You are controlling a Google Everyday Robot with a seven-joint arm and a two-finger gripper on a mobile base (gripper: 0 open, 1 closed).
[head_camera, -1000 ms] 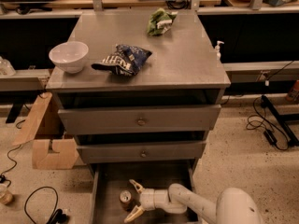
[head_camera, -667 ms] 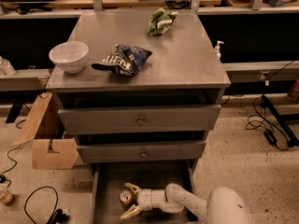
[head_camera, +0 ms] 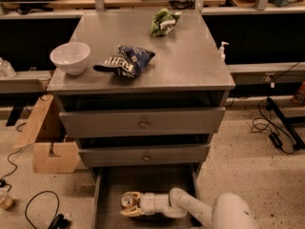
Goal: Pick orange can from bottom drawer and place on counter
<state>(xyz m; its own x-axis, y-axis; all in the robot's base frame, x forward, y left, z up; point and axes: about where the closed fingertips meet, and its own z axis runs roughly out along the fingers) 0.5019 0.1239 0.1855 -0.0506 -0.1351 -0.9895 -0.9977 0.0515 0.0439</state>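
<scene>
The orange can stands upright on the floor of the open bottom drawer, near its front left. My gripper reaches into the drawer from the right, low over the floor. Its two pale fingers lie on either side of the can and are still closing. The white arm runs back to the lower right. The counter is the grey top of the cabinet, above the two shut drawer fronts.
On the counter stand a white bowl at the left, a blue chip bag in the middle and a green bag at the back. A cardboard box and cables lie on the floor at the left.
My gripper has moved left along the drawer floor to the can. Its fingers were spread wide and are coming together around the can.
</scene>
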